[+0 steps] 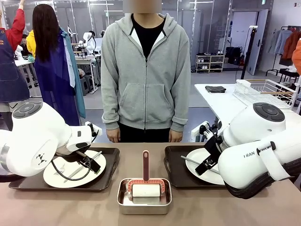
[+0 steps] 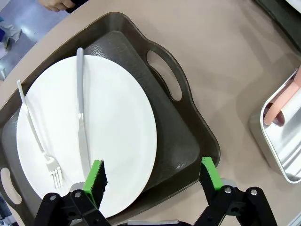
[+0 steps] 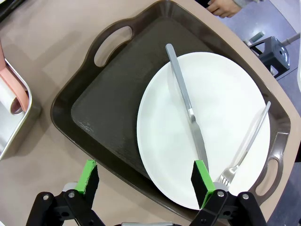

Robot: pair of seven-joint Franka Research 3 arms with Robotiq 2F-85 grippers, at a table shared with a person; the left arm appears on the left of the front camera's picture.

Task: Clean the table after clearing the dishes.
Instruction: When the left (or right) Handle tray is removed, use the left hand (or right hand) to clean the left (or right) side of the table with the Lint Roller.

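Two dishes sit on dark brown trays on the taupe table (image 1: 197,207). The left tray (image 2: 183,136) carries a white plate (image 2: 117,122) with a knife (image 2: 82,122) and a fork (image 2: 35,136). My left gripper (image 2: 153,172) hovers open above that tray's near edge, one finger over the plate rim. The right tray (image 3: 108,103) holds a white plate (image 3: 225,108) with a knife (image 3: 186,99) and a fork (image 3: 247,143). My right gripper (image 3: 145,172) hangs open over its near edge, holding nothing.
A metal tin (image 1: 144,207) with a white roller (image 1: 145,192) and red handle stands between the trays at the front. A person in a grey hoodie stands at the far edge, hands down. A white table with a wire basket (image 1: 263,89) is at the back right.
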